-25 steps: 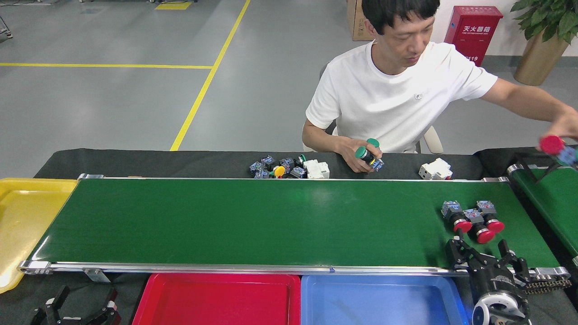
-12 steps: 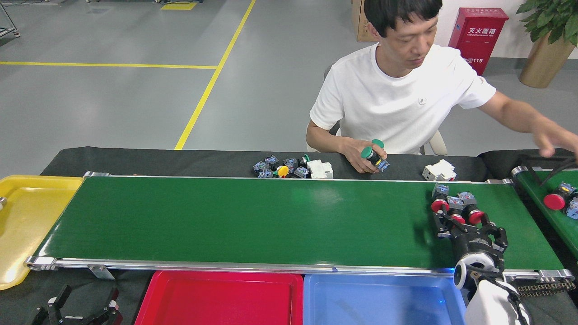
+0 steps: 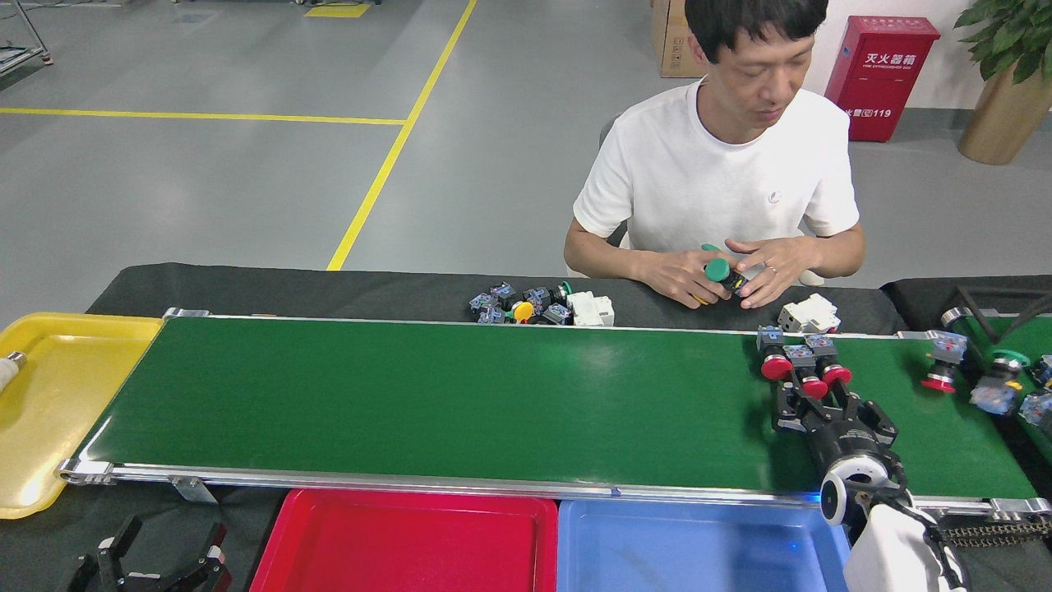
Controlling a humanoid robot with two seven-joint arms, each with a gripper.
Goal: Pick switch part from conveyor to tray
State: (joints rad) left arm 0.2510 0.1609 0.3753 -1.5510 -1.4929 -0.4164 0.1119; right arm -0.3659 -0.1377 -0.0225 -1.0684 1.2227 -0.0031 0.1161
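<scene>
The conveyor (image 3: 452, 395) runs across the middle of the head view. Three red-capped switch parts lie close together near its right end: one at the left (image 3: 774, 364), one in the middle (image 3: 812, 383) and one at the right (image 3: 835, 372). My right gripper (image 3: 816, 395) reaches over the belt from the near side, still open but closing, its fingers at the middle part. Another red-capped switch part (image 3: 937, 380) sits at the belt's far right. The red tray (image 3: 411, 543) lies below the belt's near rail. At the bottom left my left gripper (image 3: 160, 555) rests open and holds nothing.
A blue tray (image 3: 699, 547) adjoins the red one; a yellow tray (image 3: 49, 411) lies at the belt's left end. A person sits behind the belt, both hands on a green button (image 3: 719, 270). Loose parts (image 3: 526, 308) and a white block (image 3: 809, 312) lie on the black cloth. A second belt (image 3: 1031, 349) at the right carries parts.
My right gripper has moved forward over the belt up to the three red parts. The person's outstretched arm came back to the green button. A further red part now lies at the belt's right end.
</scene>
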